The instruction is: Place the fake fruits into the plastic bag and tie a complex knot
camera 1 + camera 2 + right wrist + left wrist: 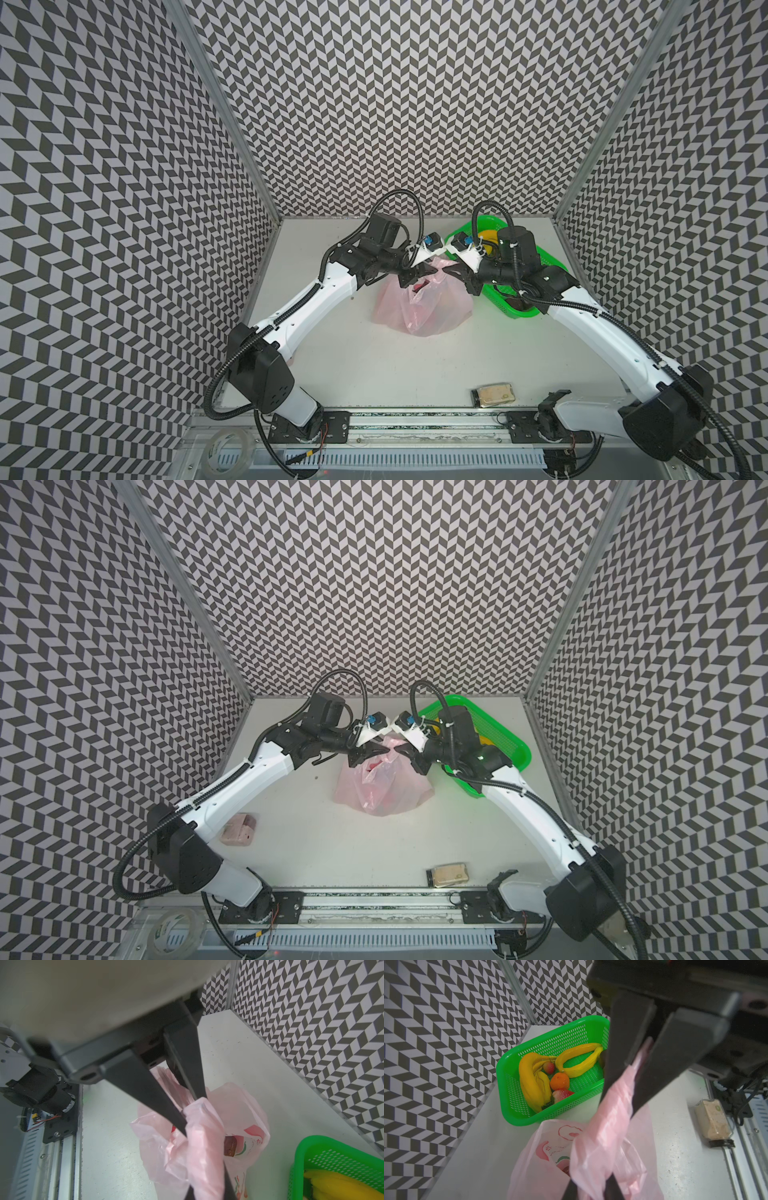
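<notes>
Bright, even light falls from above; shadows on the surface [415, 374] are soft. Both top views bow at the edges; wrist views blur the near jaws.

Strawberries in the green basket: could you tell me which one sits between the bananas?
The smaller strawberry, tucked between both bananas; the larger strawberry lies beside the orange.

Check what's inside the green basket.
Left wrist view shows the green basket holding yellow bananas, an orange and two strawberries. The left gripper covers one end; in both top views the right arm hides most.
</notes>
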